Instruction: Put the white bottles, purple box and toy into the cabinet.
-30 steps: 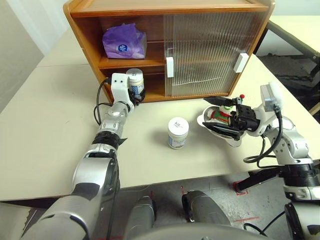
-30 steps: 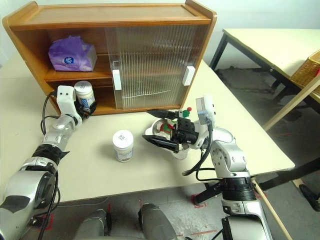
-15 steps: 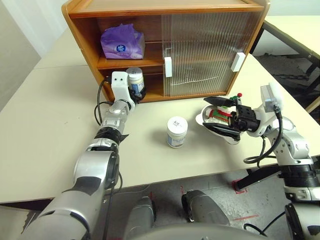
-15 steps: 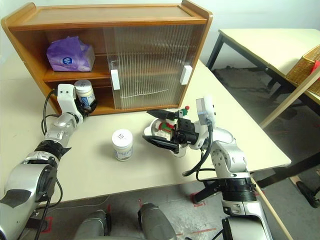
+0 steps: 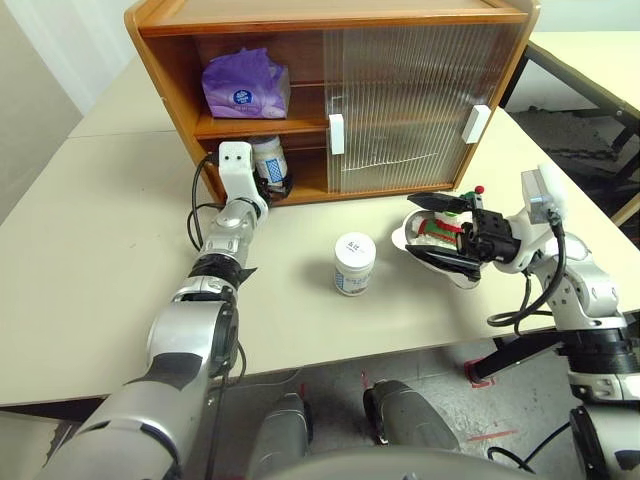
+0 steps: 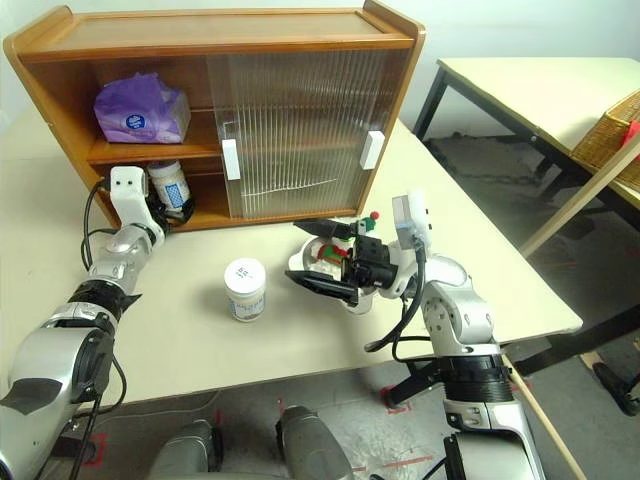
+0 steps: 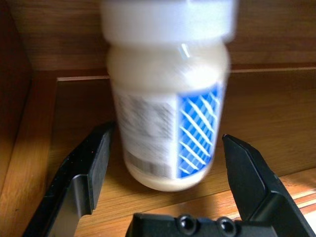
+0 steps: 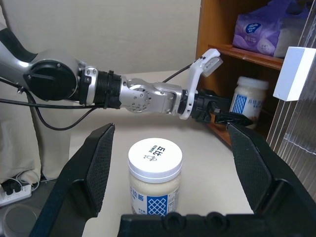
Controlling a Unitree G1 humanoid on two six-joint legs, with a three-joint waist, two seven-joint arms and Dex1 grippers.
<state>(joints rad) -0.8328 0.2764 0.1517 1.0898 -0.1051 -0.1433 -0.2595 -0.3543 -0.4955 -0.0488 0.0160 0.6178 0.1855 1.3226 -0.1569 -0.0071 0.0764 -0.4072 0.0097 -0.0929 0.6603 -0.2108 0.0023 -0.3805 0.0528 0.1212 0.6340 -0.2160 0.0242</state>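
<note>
The cabinet [image 5: 330, 20] stands at the back of the table, its left half uncovered. The purple box [image 5: 247, 85] lies on the upper shelf. One white bottle [image 7: 168, 113] is tilted on the lower shelf, and my left gripper [image 5: 272, 182] is open with a finger on each side of it. A second white bottle [image 5: 354, 264] stands on the table in front. My right gripper [image 5: 413, 226] is open above the table at the right, pointing toward that bottle with nothing in it. From above, the toy [image 5: 440, 228] shows between its fingers, lying in a shiny bowl [image 5: 400, 238].
Ribbed sliding doors [image 5: 420, 100] with white handles cover the cabinet's right half. A second table [image 6: 540, 80] and a wicker basket [image 6: 615, 140] are at the back right. Bare tabletop lies to the left of my left arm.
The left gripper's fingers have spread away from the bottle on the lower shelf, and the bottle is now tilting there. The right arm has kept still.
</note>
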